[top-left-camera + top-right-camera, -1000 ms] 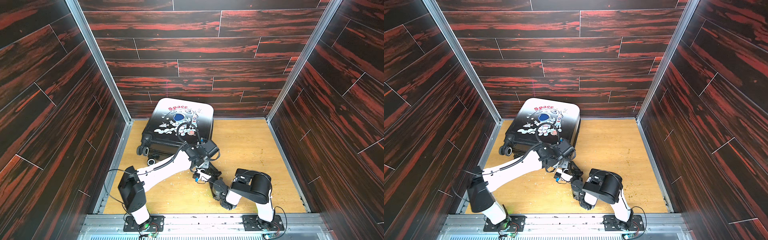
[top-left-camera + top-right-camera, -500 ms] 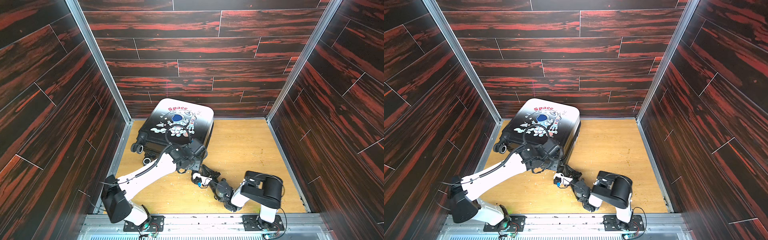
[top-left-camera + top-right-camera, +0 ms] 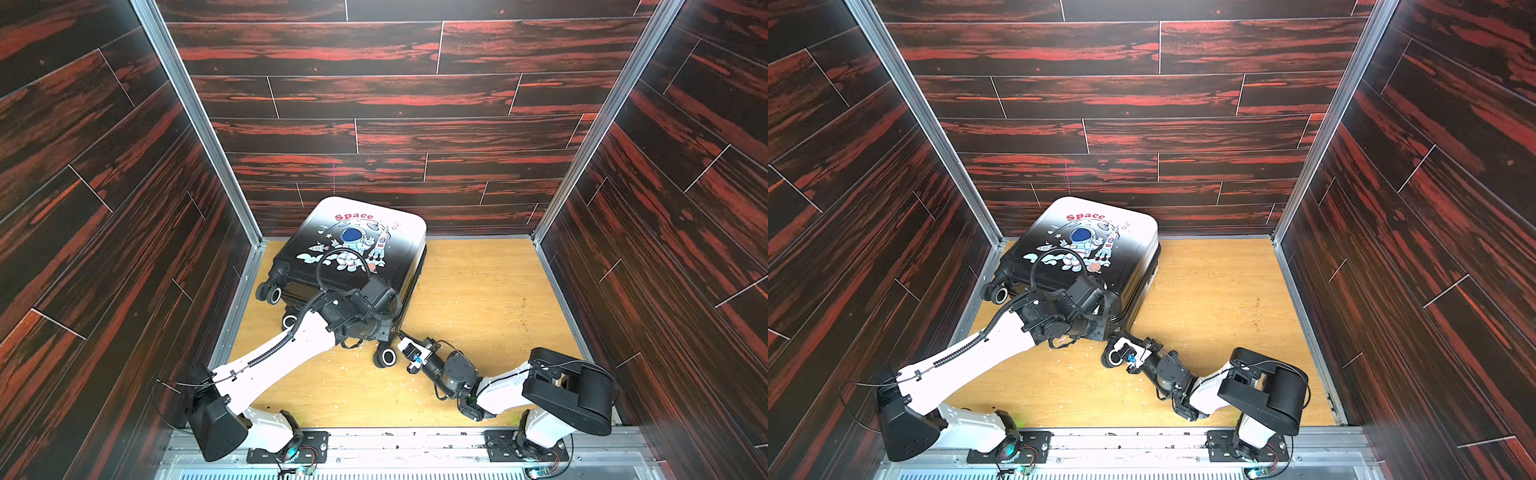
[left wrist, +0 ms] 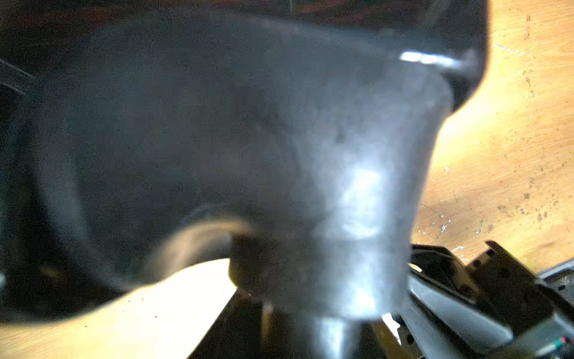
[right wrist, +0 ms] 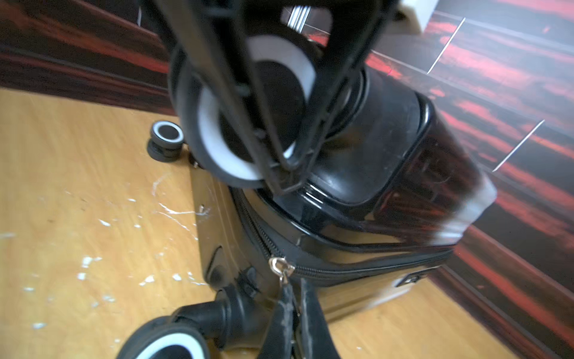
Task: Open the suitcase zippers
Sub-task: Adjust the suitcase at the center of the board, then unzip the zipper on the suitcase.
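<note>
A plywood floor (image 3: pixel 478 299) is enclosed by dark, red-streaked panels (image 3: pixel 395 95). In both top views the suitcase (image 3: pixel 365 253) is seen lying flat at the floor's 11 o'clock, lid up. The left arm (image 3: pixel 291 349) is laid over its 6 o'clock corner, and the right claw (image 3: pixel 400 335) is pushed in at its 5 o'clock.

In the left wrist view only a close grey blur and some floor are shown.

In the right wrist view the right claw is clamped on the pull (image 5: pixel 281 269) at that corner. The zipper (image 5: pixel 372 267) beyond it looks meshed, so most unzipping is judged outstanding. The left claw (image 5: pixel 289 181) is placed by a wheel (image 5: pixel 214 133); whether it grips cannot be told.
</note>
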`<control>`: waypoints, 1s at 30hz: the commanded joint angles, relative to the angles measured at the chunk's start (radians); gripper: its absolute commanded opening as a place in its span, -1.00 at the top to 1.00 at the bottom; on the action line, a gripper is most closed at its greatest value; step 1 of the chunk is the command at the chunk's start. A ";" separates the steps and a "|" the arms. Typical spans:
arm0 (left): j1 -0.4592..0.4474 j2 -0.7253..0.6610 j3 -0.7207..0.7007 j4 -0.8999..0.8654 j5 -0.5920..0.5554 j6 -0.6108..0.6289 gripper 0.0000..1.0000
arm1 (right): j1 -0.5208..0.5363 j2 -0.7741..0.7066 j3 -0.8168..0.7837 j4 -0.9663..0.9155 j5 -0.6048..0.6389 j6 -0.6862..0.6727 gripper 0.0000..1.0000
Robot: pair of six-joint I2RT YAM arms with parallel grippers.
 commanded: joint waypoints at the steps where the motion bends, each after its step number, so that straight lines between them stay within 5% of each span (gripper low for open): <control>1: 0.050 -0.105 0.026 0.052 -0.097 -0.037 1.00 | -0.027 -0.013 -0.033 -0.022 -0.036 0.117 1.00; 8: 0.056 -0.137 0.026 0.044 -0.097 -0.035 1.00 | -0.076 -0.063 -0.049 -0.096 -0.216 0.243 1.00; 13: 0.058 -0.152 0.014 0.049 -0.063 0.003 1.00 | -0.114 -0.085 -0.082 -0.055 -0.193 0.306 1.00; 30: 0.058 -0.349 -0.116 -0.014 0.061 0.222 1.00 | -0.343 -0.189 0.002 -0.248 -0.317 0.264 1.00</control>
